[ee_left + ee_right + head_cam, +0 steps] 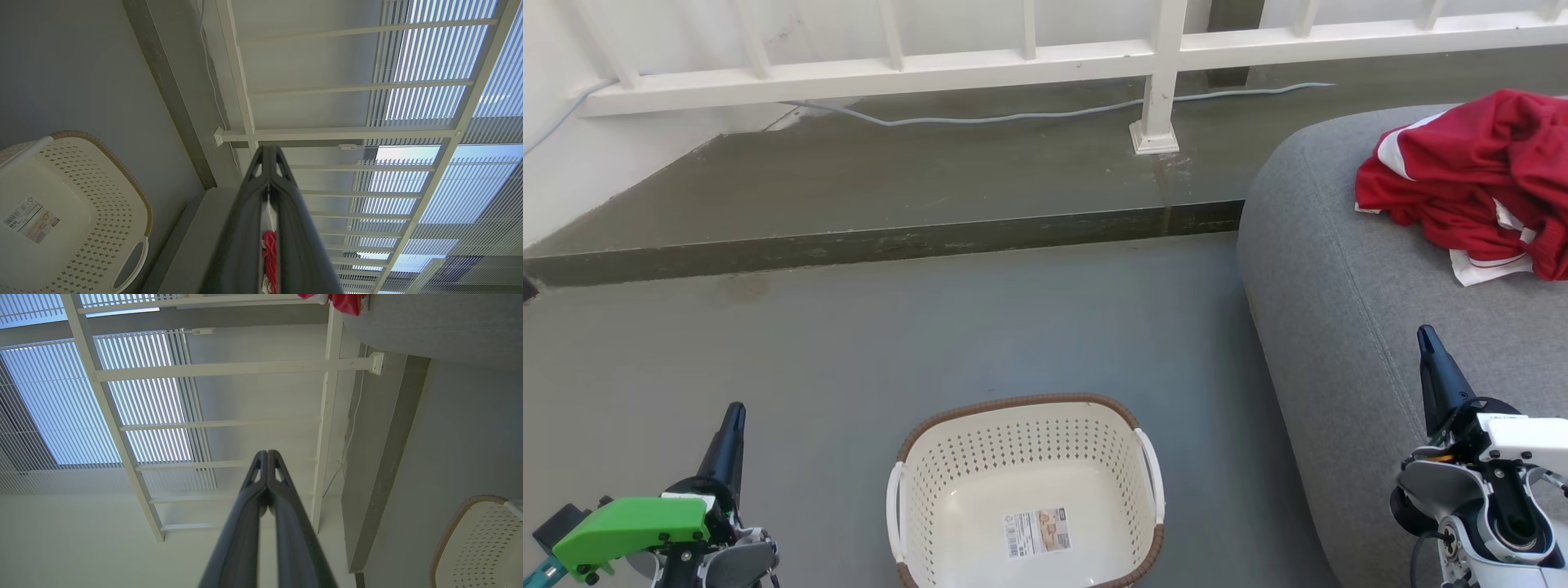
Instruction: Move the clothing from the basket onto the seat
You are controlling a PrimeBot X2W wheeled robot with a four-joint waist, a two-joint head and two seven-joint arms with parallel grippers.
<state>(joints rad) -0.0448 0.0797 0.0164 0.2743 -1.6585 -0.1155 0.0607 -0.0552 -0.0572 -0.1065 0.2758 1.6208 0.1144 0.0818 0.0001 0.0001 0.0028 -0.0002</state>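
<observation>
Left gripper [737,411] closed over grey floor [849,343]; white railing [1013,64] behind.

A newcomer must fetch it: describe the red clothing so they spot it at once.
Find the big grey seat on the right of the head view. On its top, toward the far end, lies a crumpled heap of clothing. It is the one red thing, with white stripes and trim, unlike the cream basket on the floor and the white railing.

Soft cloth clothing [1470,171], matt grey fabric seat [1339,327], smooth plastic basket [947,490] w/ woven-look rim [1013,402].
</observation>
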